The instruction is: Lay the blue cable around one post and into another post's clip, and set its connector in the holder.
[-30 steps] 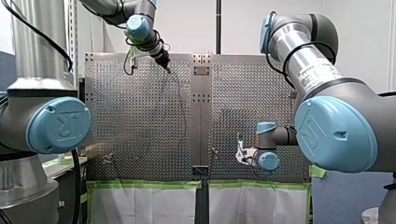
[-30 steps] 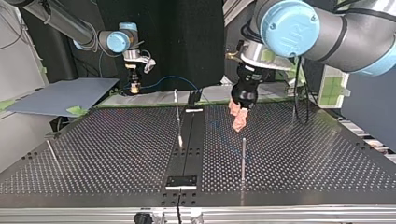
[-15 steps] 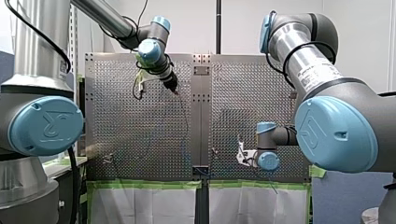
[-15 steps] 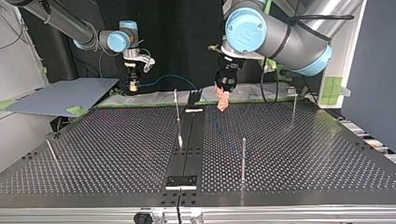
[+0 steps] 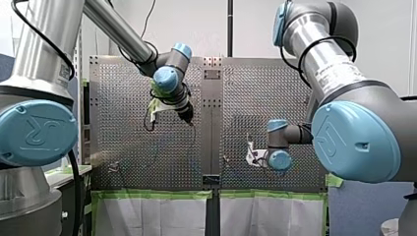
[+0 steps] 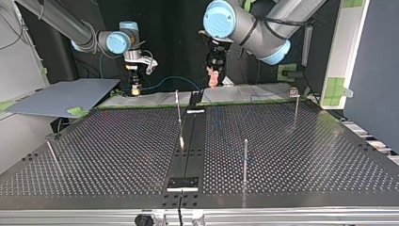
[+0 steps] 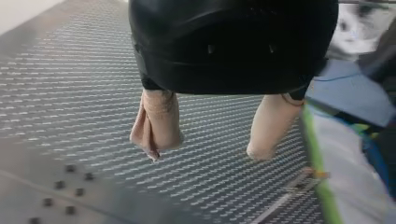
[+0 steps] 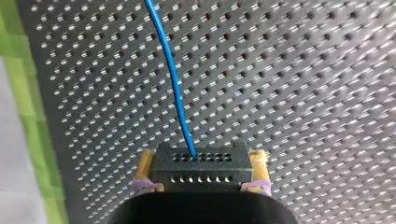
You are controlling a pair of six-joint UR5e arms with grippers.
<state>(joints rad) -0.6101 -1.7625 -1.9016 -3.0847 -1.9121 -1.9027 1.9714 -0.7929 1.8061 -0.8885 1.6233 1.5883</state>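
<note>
**Right end effector** [image 8: 201, 173]: closed on the black rectangular connector block [image 8: 201, 161], with its yellow pads [image 8: 145, 170] pressing the block's two short ends. The block's holed face points away from the wrist, so the thin blue cable [image 8: 170, 70] leaves straight ahead, clear of the pads. We judge the grip serves two ends. It keeps the connector's orientation known for seating in the holder, and it anchors one end of the cable while the rest is routed. The end effector hangs over the perforated metal bench [image 6: 94, 155], close to the green tape [image 8: 23, 93] along its edge.

**Left end effector** [image 7: 210, 147]: wide open, with nothing between its beige padded fingers [image 7: 156, 123]. It hangs clear above the bench. In the top view it sits near the bench's far edge, beside the centre strip, close to where the cable comes down.

**Cable position:** in the top view the cable arcs from the right end effector, at that view's left, toward the centre. Past that point we cannot follow all of it with confidence. We do not see it around any of the thin upright metal posts [image 6: 245, 157], and we cannot tell whether it reaches the clip on the far-right post.

**Judgement:** we cannot tell how far routing has got. The open left fingers look set to take the slack near the centre.

**Risk:** the cable is thin, so pull from the anchored end may drag it off a post.
</note>
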